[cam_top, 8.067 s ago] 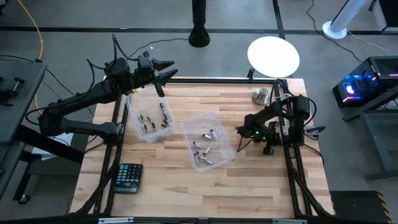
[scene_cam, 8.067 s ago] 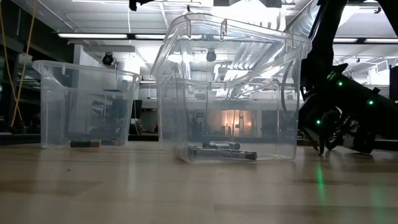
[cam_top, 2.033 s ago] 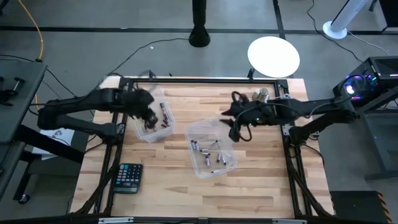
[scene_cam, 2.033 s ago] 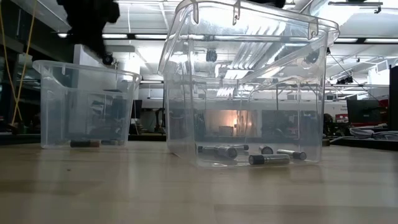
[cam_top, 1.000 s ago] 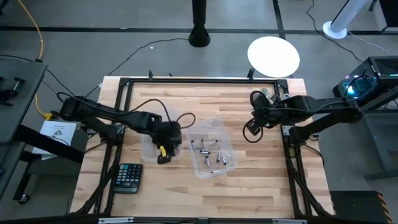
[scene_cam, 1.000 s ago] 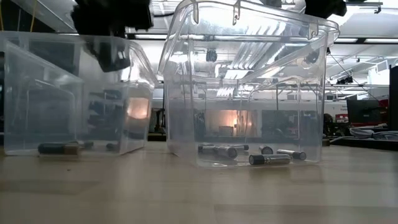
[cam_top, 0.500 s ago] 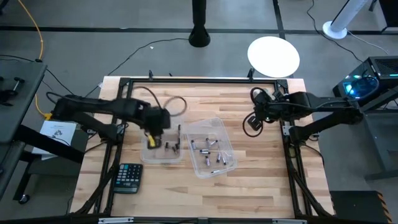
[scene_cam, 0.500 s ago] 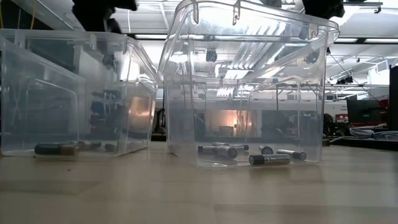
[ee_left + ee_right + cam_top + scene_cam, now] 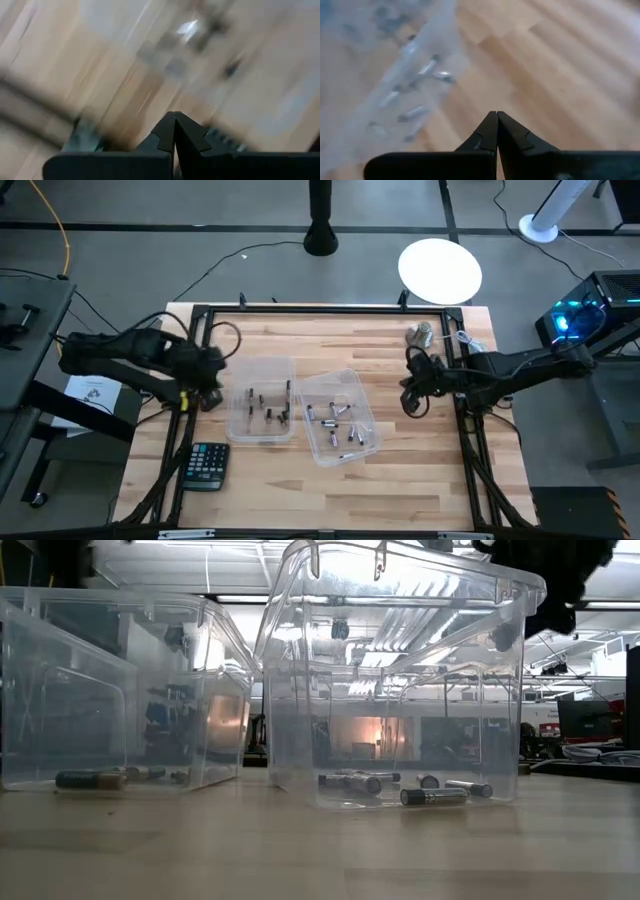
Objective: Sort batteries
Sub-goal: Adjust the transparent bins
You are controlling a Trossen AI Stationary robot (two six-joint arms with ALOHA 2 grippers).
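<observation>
Two clear plastic bins stand side by side on the wooden table. The left bin (image 9: pixel 262 398) holds several dark batteries (image 9: pixel 268 412). The right bin (image 9: pixel 338 417) holds several silvery batteries (image 9: pixel 335 415), which lie on its floor (image 9: pixel 430 796). My left gripper (image 9: pixel 210 380) is shut and empty, just left of the left bin; its fingertips (image 9: pixel 174 120) meet. My right gripper (image 9: pixel 410 395) is shut and empty, to the right of the right bin, with its fingertips (image 9: pixel 497 117) together and the silvery batteries (image 9: pixel 427 67) ahead of it.
A black calculator (image 9: pixel 207 465) lies near the table's front left corner. A round silver knob (image 9: pixel 420 333) sits at the far right. Black frame rails (image 9: pixel 470 450) run along the table's edges. Bare wood lies in front of both bins.
My left gripper has drawn back from over the left bin toward the table's left edge and now stands beside it. My right gripper has moved a little toward the far edge. The left bin has moved right and toward the near edge; the right bin has stayed roughly where it was.
</observation>
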